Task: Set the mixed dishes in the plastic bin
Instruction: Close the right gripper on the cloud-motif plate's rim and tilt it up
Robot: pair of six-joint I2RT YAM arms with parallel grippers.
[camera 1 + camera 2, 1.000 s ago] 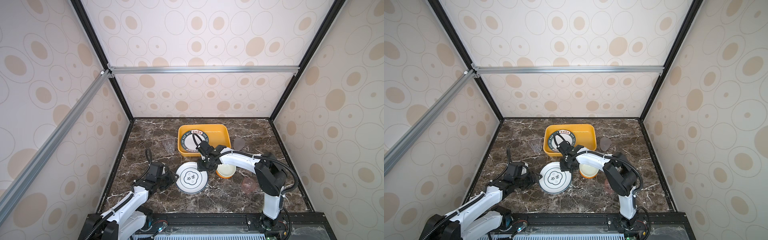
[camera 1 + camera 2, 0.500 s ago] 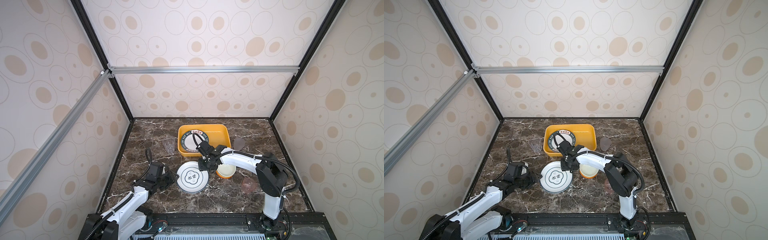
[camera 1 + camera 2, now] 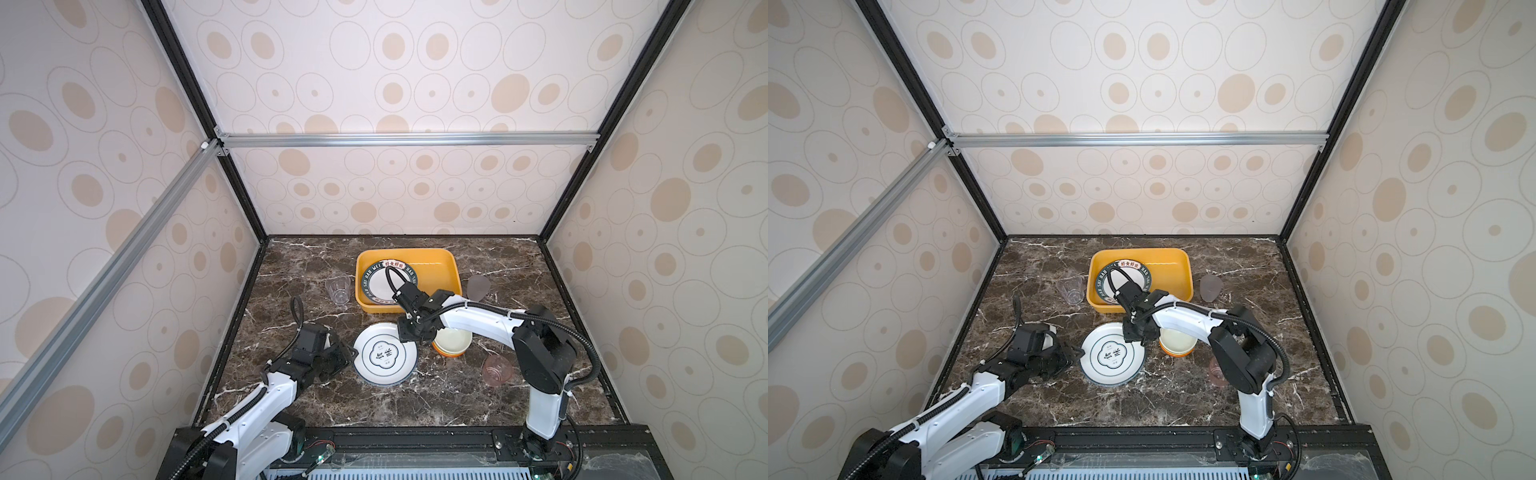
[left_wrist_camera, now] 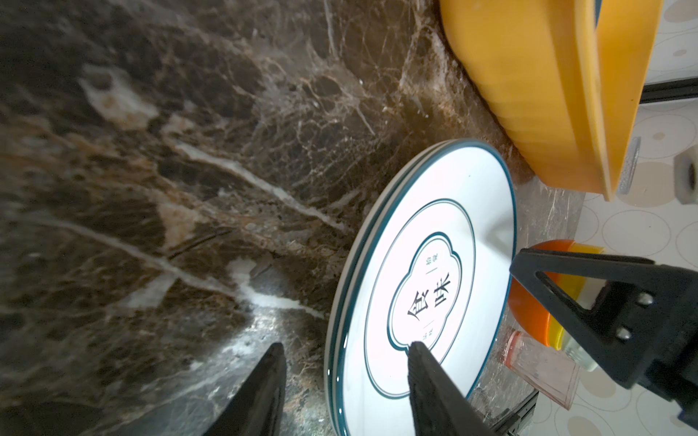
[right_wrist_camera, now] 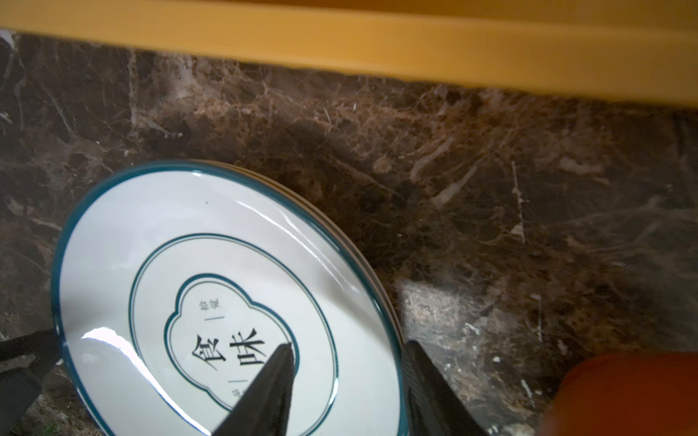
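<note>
Barely anything has moved in the last second. Your right claw (image 3: 412, 336) has eased a little sideways, the top plate (image 3: 384, 352) has crept very slightly toward it, and the left arm sits where it was.

Right at the claw, the plate's rim runs between the jaws. One finger is over the printed face and the other is outside the edge, down by the table (image 3: 457, 399). The jaws are parted and I can't see a real pinch, so I'd call it released for now. That plate rests a bit off-centre on a second plate (image 3: 392, 383), so you only want the upper rim.

Just beside the claw on its outer side is the orange bowl stack (image 3: 453, 343), almost under the forearm. I'd watch that when you lift.

Across the plate from it, your left claw (image 4: 345, 344) mirrors the pose on the opposite rim. Its jaws are parted with one finger over the face and one off the edge, and it's gripping nothing.

Straight ahead of the right claw, just past the plate's far edge, sits the plastic bin (image 3: 434, 274), its long side lying crosswise to the reach. A banded plate (image 3: 380, 280) already fills the half on the left arm's side. The bare half is on your right arm's side, so that arm looks like the nearer one for the carry over the wall.
</note>
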